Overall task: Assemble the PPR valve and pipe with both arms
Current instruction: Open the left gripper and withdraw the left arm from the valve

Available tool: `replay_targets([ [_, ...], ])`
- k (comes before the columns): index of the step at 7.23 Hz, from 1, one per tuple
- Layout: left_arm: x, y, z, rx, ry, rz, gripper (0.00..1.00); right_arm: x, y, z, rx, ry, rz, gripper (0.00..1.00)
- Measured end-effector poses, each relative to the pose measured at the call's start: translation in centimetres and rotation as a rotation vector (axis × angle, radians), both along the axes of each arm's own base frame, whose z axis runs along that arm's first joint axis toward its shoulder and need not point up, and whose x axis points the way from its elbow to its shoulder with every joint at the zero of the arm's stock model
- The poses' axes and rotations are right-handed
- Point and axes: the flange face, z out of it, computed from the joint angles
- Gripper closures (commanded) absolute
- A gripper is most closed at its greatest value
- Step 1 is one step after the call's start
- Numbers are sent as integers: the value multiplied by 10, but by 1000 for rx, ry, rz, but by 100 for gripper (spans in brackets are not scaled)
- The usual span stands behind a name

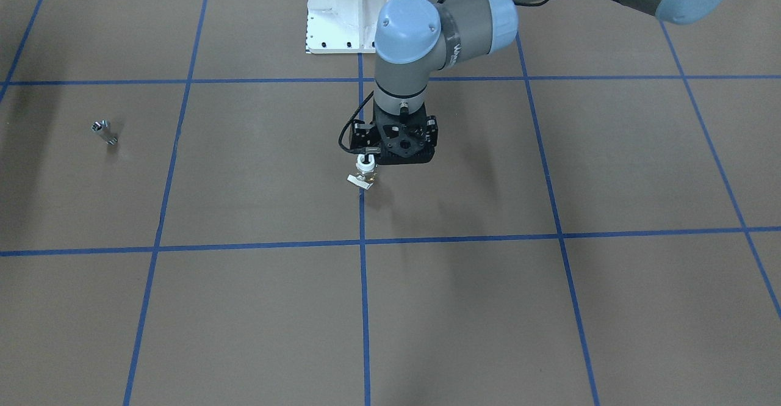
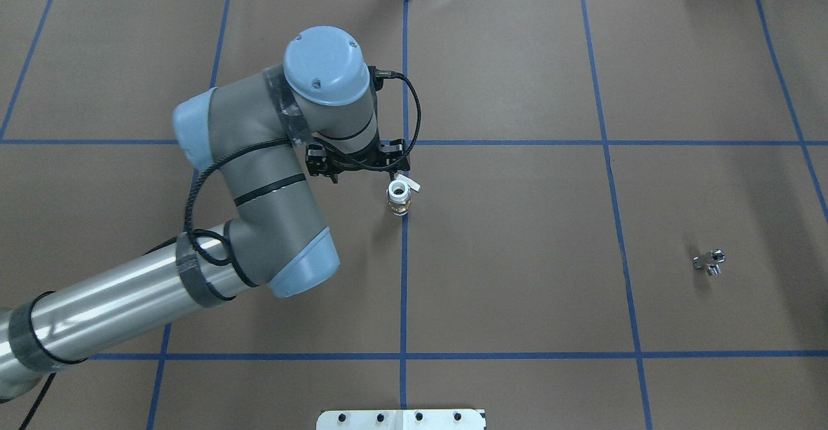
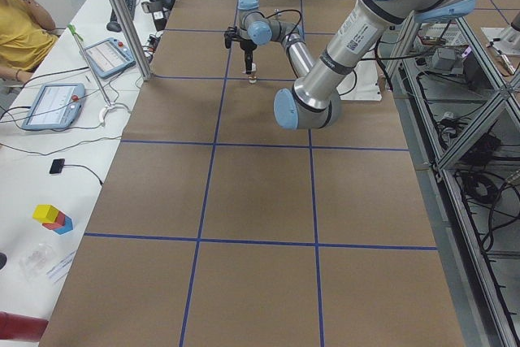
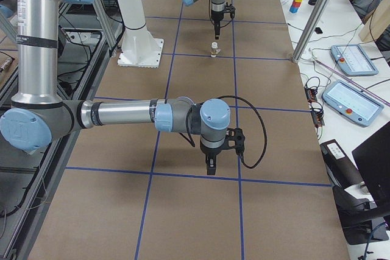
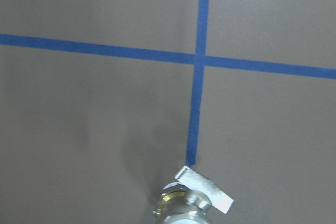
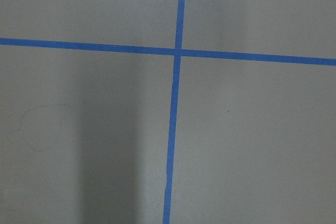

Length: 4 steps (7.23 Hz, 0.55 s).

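The PPR valve (image 1: 364, 173) stands on the brown table at the centre blue line, white collar up and whitish tab at its base; it also shows in the overhead view (image 2: 399, 196) and at the bottom of the left wrist view (image 5: 189, 203). My left gripper (image 1: 364, 158) hangs straight down just above it, fingers wide open, holding nothing. The pipe (image 1: 104, 132), a small silver tube, lies far off on my right side (image 2: 709, 262). My right gripper (image 4: 209, 167) points down over bare table; I cannot tell if it is open or shut.
The white pedestal (image 1: 341, 9) stands at the robot's edge of the table. Blue tape lines (image 2: 404, 275) grid the brown surface. A side bench with tablets (image 3: 53, 103) and coloured blocks (image 3: 53, 219) runs along the far side, with a seated person (image 3: 20, 30).
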Motion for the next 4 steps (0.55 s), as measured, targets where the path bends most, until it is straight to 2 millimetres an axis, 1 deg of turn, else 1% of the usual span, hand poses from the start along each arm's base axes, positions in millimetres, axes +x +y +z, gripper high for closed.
replay_targets([
  [1, -42, 9, 18, 66, -18, 45, 0, -10, -2, -3, -11, -6, -2, 0],
  [2, -89, 16, 43, 134, -32, 90, 0, -24, -4, -9, -30, -10, -1, 0],
  [3, -140, 15, 73, 178, -43, 136, 0, -37, -6, -20, -48, -11, 8, 0],
  [4, -198, 7, 109, 207, -47, 192, 0, -50, -7, -34, -64, -14, 24, 0],
])
